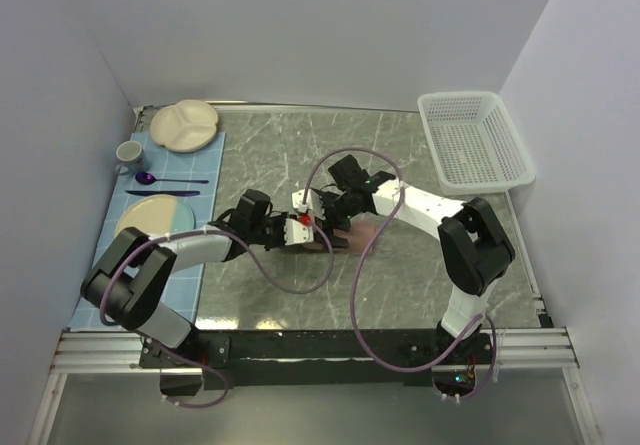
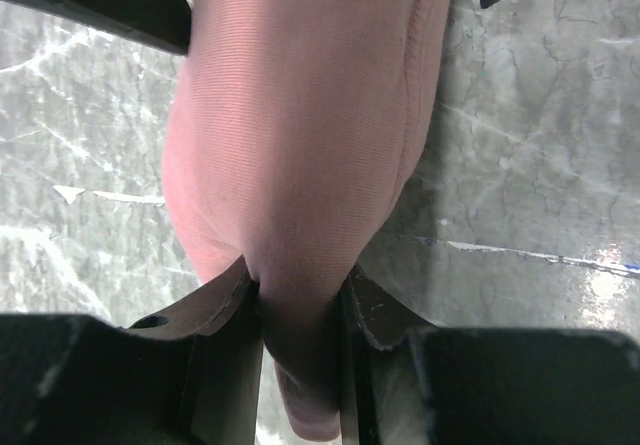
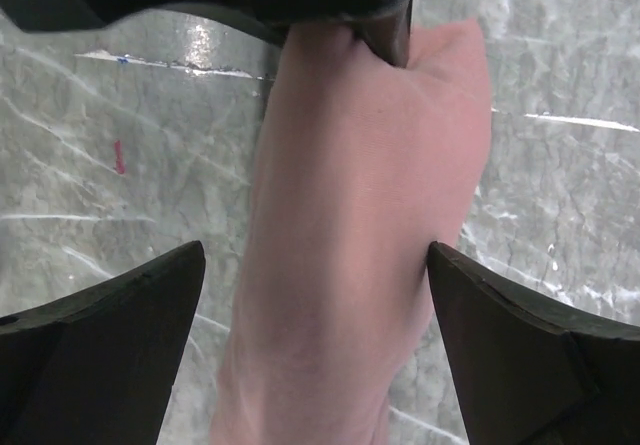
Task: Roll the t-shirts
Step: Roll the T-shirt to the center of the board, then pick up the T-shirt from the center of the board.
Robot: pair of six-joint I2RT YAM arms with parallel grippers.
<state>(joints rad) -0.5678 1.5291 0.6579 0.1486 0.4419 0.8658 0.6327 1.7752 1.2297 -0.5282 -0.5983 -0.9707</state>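
Grey marbled worktop, centre | our left gripper pinches one end of the rolled dusty-pink cotton t-shirt | its length runs between the spread jaws of our right gripper.

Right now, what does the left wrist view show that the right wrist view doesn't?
Left wrist only: the left gripper up close, jaws clamped on one end of the rolled dusty-pink cotton t-shirt, fabric squeezed between them. Right wrist only: the right gripper wide open, fingers either side of the roll and not closed on it, plus a small red mark on the grey marble-patterned table. Both: the pink roll lying on that table.
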